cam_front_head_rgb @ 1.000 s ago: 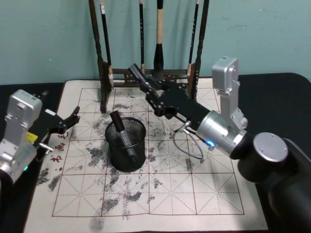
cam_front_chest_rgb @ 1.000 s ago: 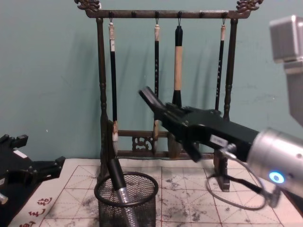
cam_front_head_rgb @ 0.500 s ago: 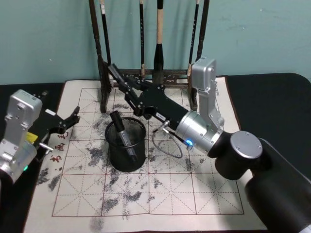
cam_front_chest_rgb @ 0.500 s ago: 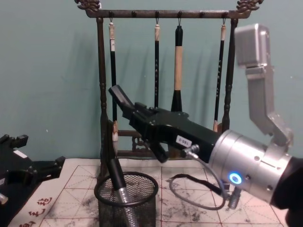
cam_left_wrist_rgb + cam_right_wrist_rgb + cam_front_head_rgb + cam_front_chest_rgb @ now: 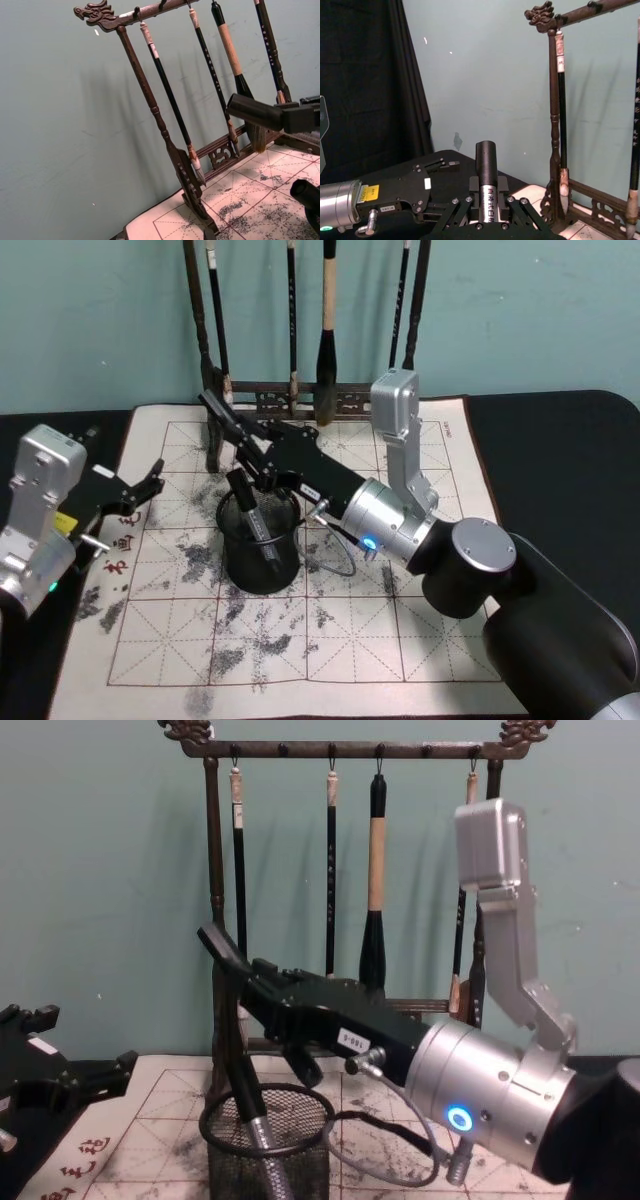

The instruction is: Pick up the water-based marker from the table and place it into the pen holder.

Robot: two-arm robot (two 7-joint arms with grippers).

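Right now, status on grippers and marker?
Right gripper shut on marker, above pen holder. Left gripper parked, open. Another pen already in holder.

Black characters on the marker's (image 5: 486, 207) pale barrel, too small to read, red calligraphy characters on the mat's (image 5: 124, 540) left edge, unreadable small print on the right gripper's (image 5: 222, 946) white label

Black mesh pen holder (image 5: 259, 540); cream, red-gridded table (image 5: 400, 630).
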